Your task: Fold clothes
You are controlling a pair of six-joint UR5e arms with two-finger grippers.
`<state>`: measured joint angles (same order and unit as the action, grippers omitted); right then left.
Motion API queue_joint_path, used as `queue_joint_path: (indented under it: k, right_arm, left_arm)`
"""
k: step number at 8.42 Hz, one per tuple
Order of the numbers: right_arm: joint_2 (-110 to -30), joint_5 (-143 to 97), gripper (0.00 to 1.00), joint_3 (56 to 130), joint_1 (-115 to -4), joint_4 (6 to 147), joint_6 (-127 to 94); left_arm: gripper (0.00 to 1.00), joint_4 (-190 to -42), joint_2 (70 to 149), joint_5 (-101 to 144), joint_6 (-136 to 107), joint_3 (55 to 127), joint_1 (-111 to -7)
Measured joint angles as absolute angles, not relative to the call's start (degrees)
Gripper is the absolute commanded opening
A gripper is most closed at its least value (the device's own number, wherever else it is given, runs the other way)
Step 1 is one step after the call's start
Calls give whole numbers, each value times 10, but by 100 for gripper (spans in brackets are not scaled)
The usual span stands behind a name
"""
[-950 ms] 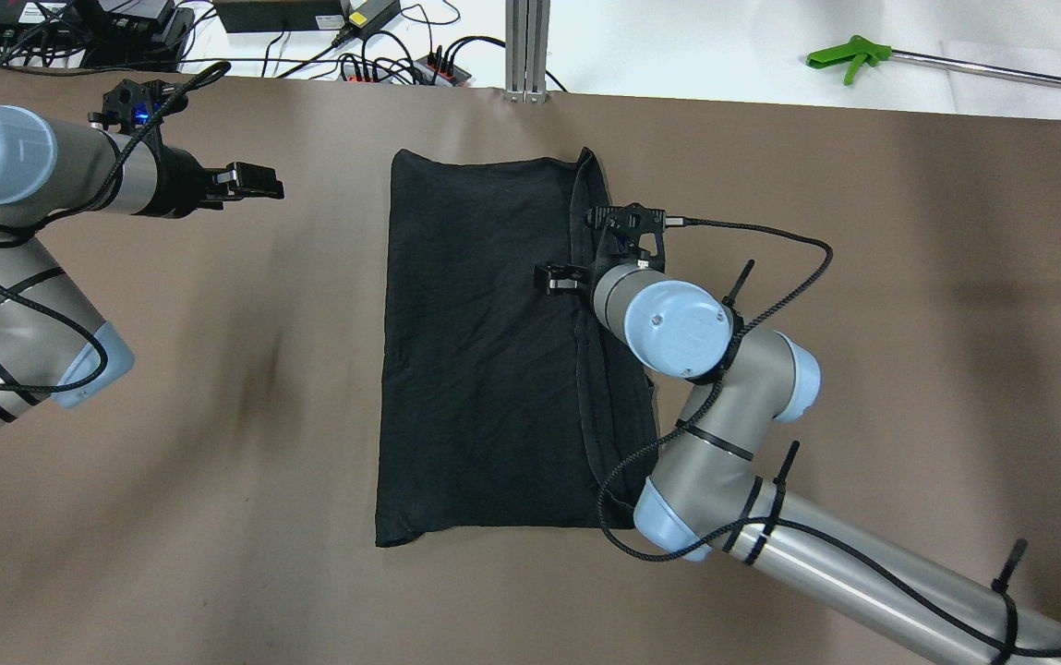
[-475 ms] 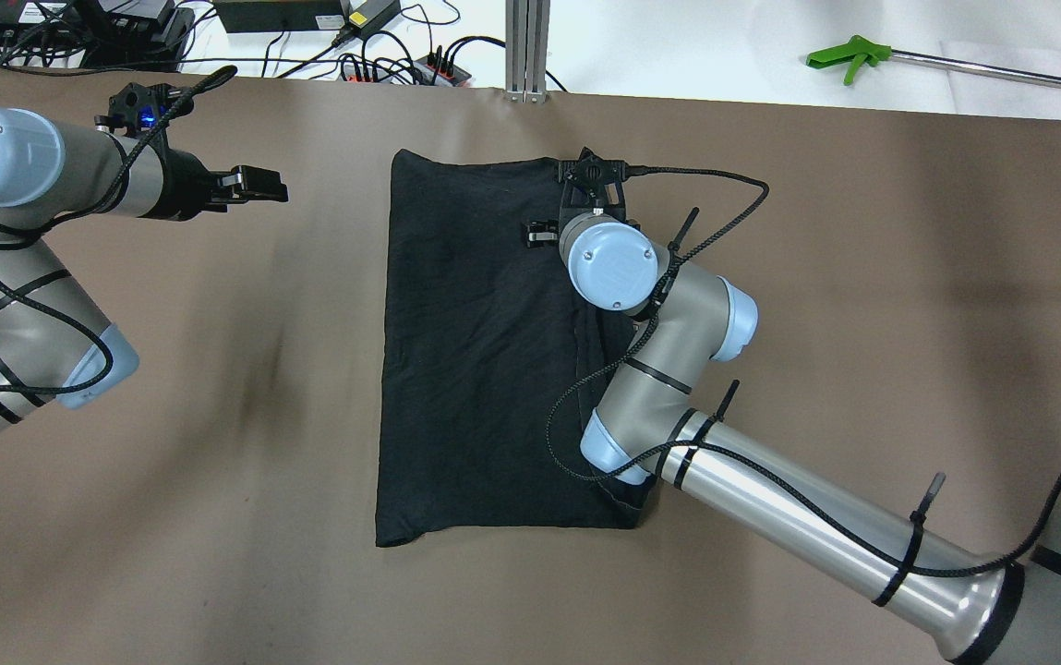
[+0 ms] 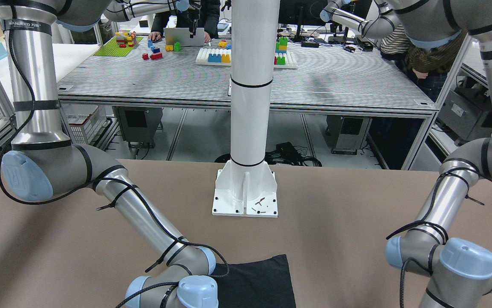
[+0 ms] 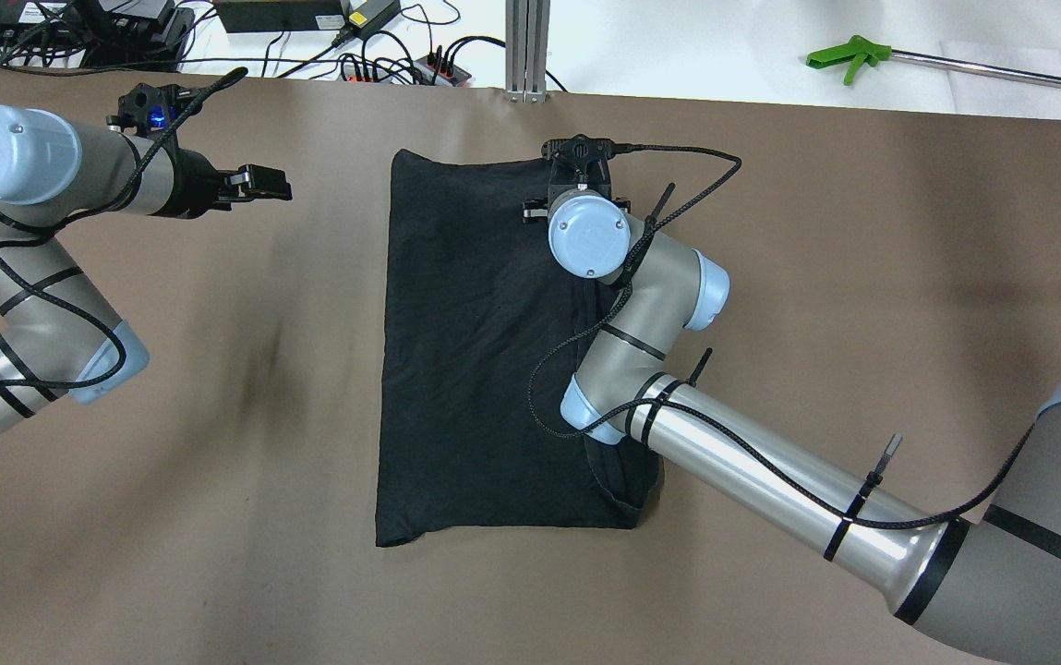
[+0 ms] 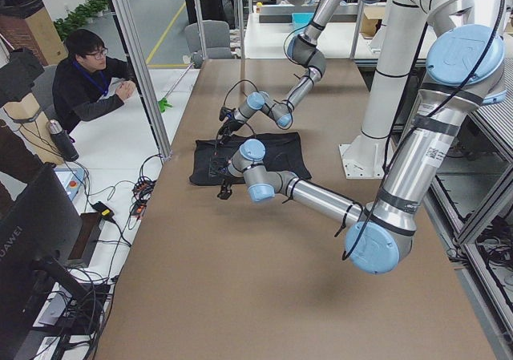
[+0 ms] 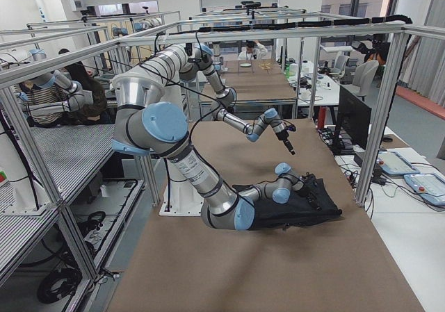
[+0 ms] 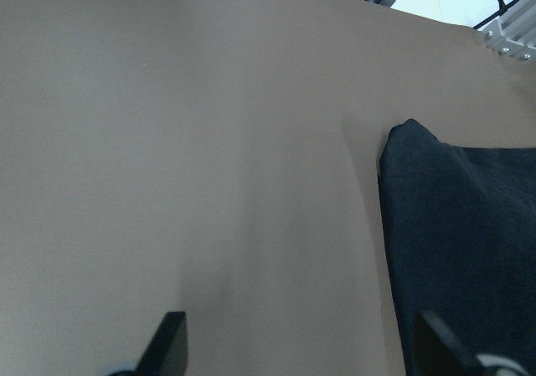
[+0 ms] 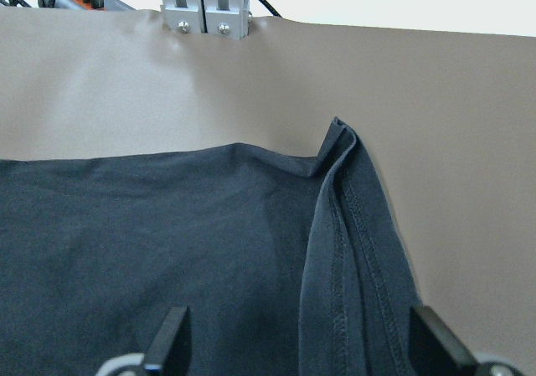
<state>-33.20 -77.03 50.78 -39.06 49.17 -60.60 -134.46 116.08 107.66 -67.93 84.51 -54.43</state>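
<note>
The black garment [image 4: 484, 351] lies flat on the brown table as a folded rectangle, with a doubled hemmed edge along its right side [image 8: 352, 250]. No logo shows. My right gripper [image 8: 301, 347] is open and empty, hovering over the garment's far right corner. In the overhead view my right wrist [image 4: 588, 233] hides most of it. My left gripper [image 4: 264, 182] is open and empty above bare table left of the garment's far left corner [image 7: 408, 131]. Its fingertips [image 7: 172, 338] frame only table. The garment also shows in the front view [image 3: 258, 280].
Cables and power strips [image 4: 401, 65] and an aluminium post [image 4: 527, 46] line the table's far edge. A green-handled tool [image 4: 849, 57] lies on the white surface beyond. The white column base [image 3: 246, 199] stands at the robot's side. Brown tabletop [image 4: 862, 277] surrounds the garment.
My right arm has moved along the garment's right edge from its middle to the far right corner. The left arm has shifted only slightly. The garment has not moved.
</note>
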Motion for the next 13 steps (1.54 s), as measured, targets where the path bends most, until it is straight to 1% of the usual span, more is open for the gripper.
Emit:
queue_joint_path:
  k: [1,4,6,8,11,12,13]
  right_arm:
    - [-325,-768,64,487,-391,485,-606]
    - [-315,-766,54,455,-392,481,-606]
    - [-314,-765,54,450,-394,481,-605]
    - [-316,-766,58,446,-403,481,-592]
    - [-330,-775,57,443,-425,480,-560]
    - [-344,-778,54,447,-431,479,-550]
    - [-356,-786,55,460,-436,479,-541]
  left_arm:
    - [94,-1344,1163,1077,-679,843,-544]
    - [94,-1344,1165,1077,-680,841,-544]
    - [94,-1344,1165,1077,-680,841,-544]
    - [94,-1344,1166,1077,-681,841,-545]
    - [94,-1345,1166,1075,-686,843,-545]
    - [94,-1345,1167,1075,-687,844,-545]
    - [94,-1345,1167,1075,-688,844,-545]
